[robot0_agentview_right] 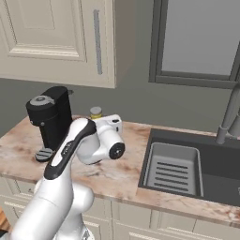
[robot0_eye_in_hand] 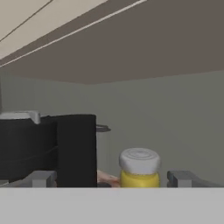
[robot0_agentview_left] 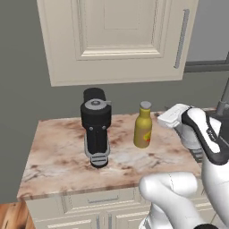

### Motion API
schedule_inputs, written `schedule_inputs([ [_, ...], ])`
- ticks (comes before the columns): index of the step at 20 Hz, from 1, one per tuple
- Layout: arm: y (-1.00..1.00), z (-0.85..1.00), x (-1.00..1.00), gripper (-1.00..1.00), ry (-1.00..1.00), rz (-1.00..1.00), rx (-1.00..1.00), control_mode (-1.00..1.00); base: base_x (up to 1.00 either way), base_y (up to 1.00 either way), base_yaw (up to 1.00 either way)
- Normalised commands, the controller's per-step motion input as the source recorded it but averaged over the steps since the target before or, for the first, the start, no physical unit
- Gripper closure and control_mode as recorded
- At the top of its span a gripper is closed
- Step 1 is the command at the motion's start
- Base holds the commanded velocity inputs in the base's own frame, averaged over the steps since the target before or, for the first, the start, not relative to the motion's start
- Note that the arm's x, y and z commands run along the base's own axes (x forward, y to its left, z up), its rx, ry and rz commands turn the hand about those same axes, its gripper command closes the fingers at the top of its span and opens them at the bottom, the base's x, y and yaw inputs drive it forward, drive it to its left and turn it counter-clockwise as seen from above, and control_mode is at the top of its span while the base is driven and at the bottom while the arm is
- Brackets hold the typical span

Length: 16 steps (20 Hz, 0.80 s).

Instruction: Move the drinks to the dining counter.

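On the marble counter (robot0_agentview_left: 58,156) beside the sink (robot0_agentview_right: 176,171), items as follows.

Item one: yellow bottle (robot0_agentview_left: 143,125), grey cap, red-yellow label, standing upright on the counter to the right of the coffee machine (robot0_agentview_left: 95,127) and apart from it. From my hand camera its cap and shoulder (robot0_eye_in_hand: 139,168) sit low between my two fingertips.

Item two: black coffee machine, upright, round base at the front, near the back wall.

Item three: my gripper (robot0_eye_in_hand: 111,179), fingers spread wide with a clear gap either side of the bottle's cap, touching nothing, holding nothing. My hand (robot0_agentview_left: 172,117) sits level with the bottle, just in front of it.

Item four: cream wall cabinet (robot0_agentview_left: 116,36) with a long grey handle, above the counter.

Item five: grey tap (robot0_agentview_right: 229,115) behind the sink basin.
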Motion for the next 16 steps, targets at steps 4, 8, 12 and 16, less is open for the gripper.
schedule_inputs([
  [4, 0.00, -0.07, 0.21, -1.00, 0.00, 0.00, 0.00, -1.00, 0.00, 0.00, 0.00],
  [8, 0.00, -0.13, 0.20, -1.00, 0.00, 0.00, 0.00, -1.00, 0.00, 0.00, 0.00],
  [12, 0.00, -0.16, 0.23, -1.00, 0.00, 0.00, 0.00, -1.00, 0.00, 0.00, 0.00],
  [16, 0.00, -0.16, 0.25, -1.00, 0.00, 0.00, 0.00, -1.00, 0.00, 0.00, 0.00],
])
